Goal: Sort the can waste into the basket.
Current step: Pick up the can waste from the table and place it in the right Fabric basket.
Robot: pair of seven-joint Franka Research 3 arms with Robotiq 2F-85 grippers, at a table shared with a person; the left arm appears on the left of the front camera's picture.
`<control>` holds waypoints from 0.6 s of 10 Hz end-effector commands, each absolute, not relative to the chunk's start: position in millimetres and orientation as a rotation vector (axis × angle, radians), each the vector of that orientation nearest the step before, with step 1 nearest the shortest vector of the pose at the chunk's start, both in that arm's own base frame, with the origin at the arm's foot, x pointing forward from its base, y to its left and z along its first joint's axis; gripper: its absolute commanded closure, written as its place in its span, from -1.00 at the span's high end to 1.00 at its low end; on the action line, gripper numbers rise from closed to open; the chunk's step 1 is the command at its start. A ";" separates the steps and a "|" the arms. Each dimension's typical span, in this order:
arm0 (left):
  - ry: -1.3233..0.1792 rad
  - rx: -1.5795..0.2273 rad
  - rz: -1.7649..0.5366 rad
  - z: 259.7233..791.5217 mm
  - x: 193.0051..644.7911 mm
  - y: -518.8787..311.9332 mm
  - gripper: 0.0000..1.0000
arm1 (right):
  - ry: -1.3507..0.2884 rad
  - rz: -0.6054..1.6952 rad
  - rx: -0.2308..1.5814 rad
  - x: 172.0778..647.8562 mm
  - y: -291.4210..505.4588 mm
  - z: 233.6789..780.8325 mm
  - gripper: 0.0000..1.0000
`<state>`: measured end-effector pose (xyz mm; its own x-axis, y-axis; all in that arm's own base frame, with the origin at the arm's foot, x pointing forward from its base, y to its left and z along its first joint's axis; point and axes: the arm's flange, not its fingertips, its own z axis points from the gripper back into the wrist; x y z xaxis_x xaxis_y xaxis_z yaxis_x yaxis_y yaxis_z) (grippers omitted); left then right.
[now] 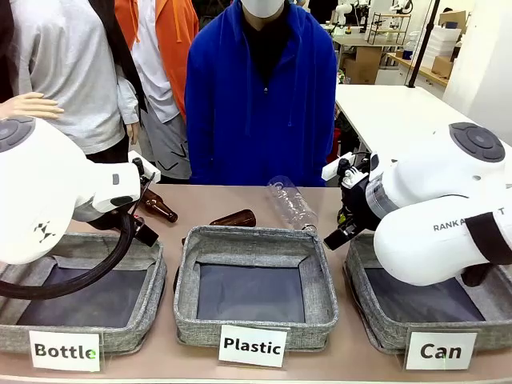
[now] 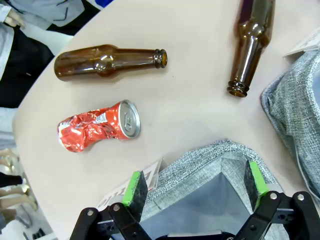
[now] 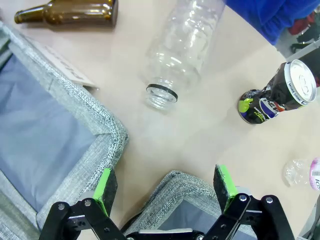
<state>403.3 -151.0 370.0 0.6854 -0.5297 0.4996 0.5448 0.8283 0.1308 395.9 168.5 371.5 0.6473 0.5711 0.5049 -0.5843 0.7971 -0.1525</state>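
Note:
The red can (image 2: 97,125), crushed and with white lettering, lies on its side on the table ahead of my left gripper (image 2: 195,184). That gripper is open and hovers over a corner of the "Bottle" basket (image 2: 200,160), apart from the can. The black dented can (image 3: 277,95) with green-yellow marks lies to the upper right of my right gripper (image 3: 165,184). This gripper is also open and hangs above the rim of the "Can" basket (image 3: 172,182). The "Can" basket (image 1: 376,328) sits at the front right, partly covered by my right arm.
Two brown glass bottles (image 2: 107,61) (image 2: 252,45) lie beyond the red can. A clear plastic bottle (image 3: 185,45) lies between the "Plastic" basket (image 1: 256,240) and the black can, and another small clear bottle (image 3: 300,172) is at the right edge. A person in blue stands across the table.

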 end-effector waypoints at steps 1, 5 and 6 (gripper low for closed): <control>-0.551 -0.029 -0.602 370.2 403.3 -151.0 1.00 | -0.566 0.657 0.025 396.0 168.4 371.5 1.00; -0.445 -0.133 -0.631 422.0 366.9 -151.7 1.00 | -0.559 0.643 0.103 359.0 160.5 426.4 1.00; -0.499 -0.170 -0.610 474.1 324.7 -167.2 1.00 | -0.556 0.515 0.120 325.7 149.7 471.7 1.00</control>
<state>376.1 -174.0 414.0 0.6993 -0.5287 0.4811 0.5813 0.8123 0.0477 380.0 171.9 417.2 0.6744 0.5210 0.5232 -0.5599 0.8228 -0.0977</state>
